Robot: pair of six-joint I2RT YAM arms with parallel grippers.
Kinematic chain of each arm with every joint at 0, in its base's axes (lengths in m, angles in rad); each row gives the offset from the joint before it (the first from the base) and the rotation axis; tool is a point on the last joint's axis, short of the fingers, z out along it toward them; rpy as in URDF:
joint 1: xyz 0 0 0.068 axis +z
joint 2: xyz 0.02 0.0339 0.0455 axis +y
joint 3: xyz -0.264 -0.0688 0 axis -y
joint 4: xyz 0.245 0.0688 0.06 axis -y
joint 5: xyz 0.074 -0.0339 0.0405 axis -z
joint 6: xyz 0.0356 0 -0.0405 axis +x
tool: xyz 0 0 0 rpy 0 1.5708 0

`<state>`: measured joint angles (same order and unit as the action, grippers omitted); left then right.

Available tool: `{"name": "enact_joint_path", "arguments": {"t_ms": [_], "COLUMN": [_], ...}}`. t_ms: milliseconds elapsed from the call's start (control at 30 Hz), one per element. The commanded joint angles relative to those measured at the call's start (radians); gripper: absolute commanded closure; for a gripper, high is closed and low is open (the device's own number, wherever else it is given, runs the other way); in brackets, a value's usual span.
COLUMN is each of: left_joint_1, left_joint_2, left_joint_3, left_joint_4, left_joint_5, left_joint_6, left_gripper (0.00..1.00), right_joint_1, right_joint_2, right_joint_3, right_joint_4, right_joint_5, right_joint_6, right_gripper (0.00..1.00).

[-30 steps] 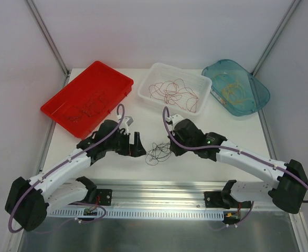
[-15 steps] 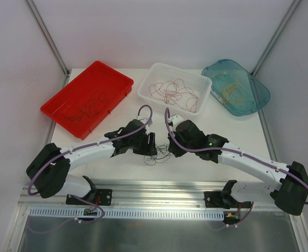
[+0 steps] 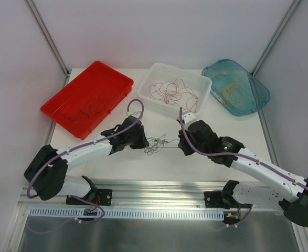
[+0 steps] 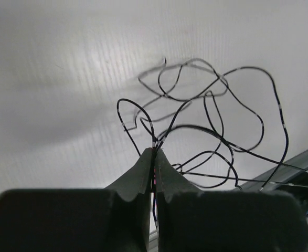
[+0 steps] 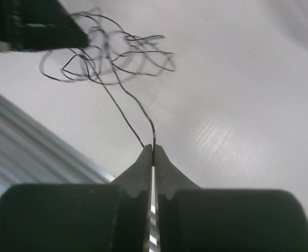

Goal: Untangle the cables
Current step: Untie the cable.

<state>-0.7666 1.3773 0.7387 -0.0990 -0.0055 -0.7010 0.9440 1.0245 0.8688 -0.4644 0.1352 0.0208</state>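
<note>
- Since a second ago, left gripper [image 4: 154, 153] swung in and clamped onto the black cable [image 3: 155, 144].
- Opposite, right gripper [image 5: 153, 148] pinches another strand.
- It lies on the table [image 3: 143, 169] between them, likely for pulling apart.

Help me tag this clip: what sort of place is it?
Likely a robotics lab cell: left arm and right arm on a metal rail, white enclosure walls, red tray, white tray, teal tray.

The left tool [image 4: 154, 152] pinches a thin black cable [image 4: 220, 80] whose loops sprawl over the white table [image 4: 49, 79].
</note>
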Motion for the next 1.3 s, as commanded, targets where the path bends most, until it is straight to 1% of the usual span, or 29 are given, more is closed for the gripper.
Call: {"name": "enact_joint_path", "arguments": {"t_ms": [0, 33, 67, 133, 167, 233, 267, 433, 567, 633, 767, 800, 900, 967, 1000, 1033, 1100, 1133, 1167, 1200, 1233, 1267], "left_joint_1": [0.143, 0.170, 0.191, 0.233, 0.239, 0.247, 0.250, 0.254, 0.254, 0.256, 0.263, 0.274, 0.289, 0.299, 0.299, 0.299, 0.299, 0.296, 0.294, 0.293, 0.287, 0.261], "left_joint_2": [-0.116, -0.173, -0.199, -0.272, -0.291, -0.340, -0.354, -0.452, -0.521, -0.540, -0.535, -0.529, -0.494, -0.469, -0.466, -0.459, -0.451, -0.442, -0.436, -0.429, -0.419, -0.414], "left_joint_3": [-0.042, -0.054, -0.076, -0.087, -0.094, -0.098, -0.104, -0.142, -0.186, -0.197, -0.214, -0.216, -0.219, -0.205, -0.199, -0.185, -0.176, -0.171, -0.168, -0.168, -0.170, -0.170], "left_joint_4": [-0.133, -0.136, -0.142, -0.153, -0.162, -0.172, -0.183, -0.194, -0.196, -0.215, -0.272, -0.278, -0.292, -0.292, -0.289, -0.278, -0.213, -0.187, -0.154, -0.092, -0.062, -0.039], "left_joint_5": [-0.162, -0.163, -0.166, -0.195, -0.203, -0.234, -0.241, -0.287, -0.295, -0.301, -0.346, -0.349, -0.344, -0.326, -0.309, -0.272, -0.208, -0.121, -0.073, -0.029, 0.004, 0.066], "left_joint_6": [-0.044, -0.049, -0.051, -0.042, -0.037, -0.026, -0.026, -0.031, -0.012, -0.002, -0.023, -0.026, -0.041, -0.051, -0.051, -0.039, -0.008, 0.027, 0.047, 0.070, 0.111, 0.129], "left_gripper": [1.00, 1.00, 1.00, 0.99, 0.98, 0.93, 0.92, 0.90, 0.83, 0.83, 0.89, 0.93, 1.00, 1.00, 0.98, 0.86, 0.70, 0.63, 0.51, 0.45, 0.38, 0.22], "right_joint_1": [-0.080, -0.102, -0.146, -0.192, -0.232, -0.263, -0.283, -0.304, -0.309, -0.309, -0.310, -0.310, -0.310, -0.309, -0.310, -0.310, -0.310, -0.310, -0.310, -0.310, -0.310, -0.310], "right_joint_2": [-0.119, -0.139, -0.162, -0.228, -0.247, -0.291, -0.302, -0.297, -0.273, -0.276, -0.285, -0.287, -0.287, -0.281, -0.277, -0.262, -0.245, -0.241, -0.227, -0.224, -0.219, -0.212], "right_joint_3": [0.004, 0.004, 0.006, 0.019, 0.027, 0.062, 0.079, 0.142, 0.127, 0.125, 0.177, 0.226, 0.320, 0.418, 0.444, 0.488, 0.504, 0.503, 0.490, 0.478, 0.469, 0.455], "right_joint_4": [-0.150, -0.167, -0.184, -0.221, -0.230, -0.256, -0.266, -0.303, -0.312, -0.301, -0.307, -0.327, -0.371, -0.387, -0.395, -0.399, -0.402, -0.396, -0.389, -0.366, -0.356, -0.349], "right_joint_5": [0.155, 0.168, 0.185, 0.191, 0.196, 0.208, 0.210, 0.198, 0.190, 0.170, 0.139, 0.139, 0.165, 0.161, 0.147, 0.129, 0.069, 0.046, -0.001, -0.026, -0.048, -0.080], "right_joint_6": [-0.025, 0.000, 0.005, 0.016, 0.021, 0.021, 0.008, -0.009, 0.011, 0.022, 0.011, 0.001, -0.054, -0.102, -0.116, -0.127, -0.136, -0.136, -0.133, -0.125, -0.121, -0.116], "right_gripper": [0.99, 0.99, 0.99, 0.99, 0.99, 0.99, 0.99, 0.99, 0.99, 0.99, 0.99, 0.99, 0.99, 0.99, 0.99, 0.99, 0.99, 0.99, 0.99, 0.99, 0.99, 0.99]}}
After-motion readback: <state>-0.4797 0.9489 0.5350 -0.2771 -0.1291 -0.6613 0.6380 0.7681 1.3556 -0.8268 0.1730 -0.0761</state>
